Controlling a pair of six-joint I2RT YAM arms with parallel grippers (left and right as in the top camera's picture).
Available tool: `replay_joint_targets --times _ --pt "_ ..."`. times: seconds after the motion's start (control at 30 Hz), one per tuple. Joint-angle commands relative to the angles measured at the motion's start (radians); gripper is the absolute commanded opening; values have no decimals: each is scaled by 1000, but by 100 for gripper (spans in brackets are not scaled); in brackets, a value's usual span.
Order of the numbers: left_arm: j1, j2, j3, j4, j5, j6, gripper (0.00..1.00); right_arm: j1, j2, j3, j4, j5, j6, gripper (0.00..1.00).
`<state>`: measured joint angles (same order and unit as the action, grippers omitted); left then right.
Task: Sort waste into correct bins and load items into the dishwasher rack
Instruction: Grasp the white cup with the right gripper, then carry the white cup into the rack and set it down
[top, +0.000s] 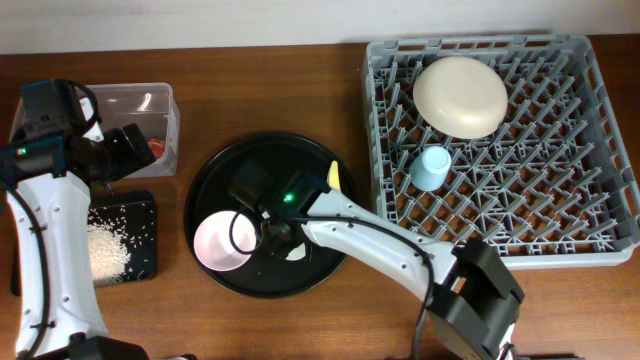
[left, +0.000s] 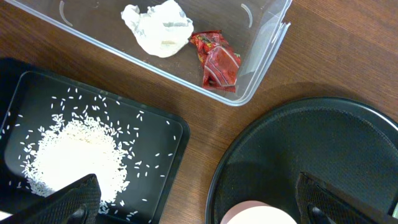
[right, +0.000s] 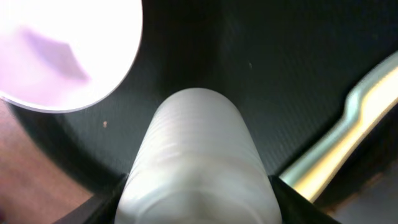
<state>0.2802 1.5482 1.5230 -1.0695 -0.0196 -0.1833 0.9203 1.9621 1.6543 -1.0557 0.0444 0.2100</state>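
Observation:
My right gripper (right: 196, 208) is shut on the white cup (right: 193, 155), which it is lifting off the round black tray (right: 261, 56); both fingers press against its sides. In the overhead view the right gripper (top: 281, 238) is beside the small pink bowl (top: 220, 242), and the pale yellow utensil (top: 333, 175) lies at the round tray's edge. The cream bowl (top: 460, 95) and light blue cup (top: 431, 168) sit in the grey rack (top: 600, 130). My left gripper (left: 202, 204) is open and holds nothing. The white wrapper (left: 157, 27) and red wrapper (left: 217, 60) lie in the clear box (left: 264, 43). Rice (left: 74, 155) lies in the flat black tray (left: 158, 124).
The round black tray (top: 250, 160) fills the table's middle between the flat black tray (top: 142, 205) and the rack. The clear box (top: 150, 100) stands at the back left. The left arm's white body runs down the left edge.

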Motion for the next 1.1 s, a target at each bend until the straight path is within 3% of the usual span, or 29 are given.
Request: replay_joint_targets --times 0.0,0.37,0.63,0.8,1.07 --pt "3 -16 12 1 -6 -2 100 -46 -83 96 -66 13 9 60" --pt "3 -16 12 1 -6 -2 99 -463 -320 126 -269 14 8 59" --pt "3 -16 12 1 -6 -2 99 -854 -326 123 -359 21 -23 59" --pt "3 -16 12 1 -6 -2 99 -1022 -288 122 -347 20 -76 59" --pt "3 -16 12 1 -6 -2 100 -1085 -154 122 -315 18 -110 59"
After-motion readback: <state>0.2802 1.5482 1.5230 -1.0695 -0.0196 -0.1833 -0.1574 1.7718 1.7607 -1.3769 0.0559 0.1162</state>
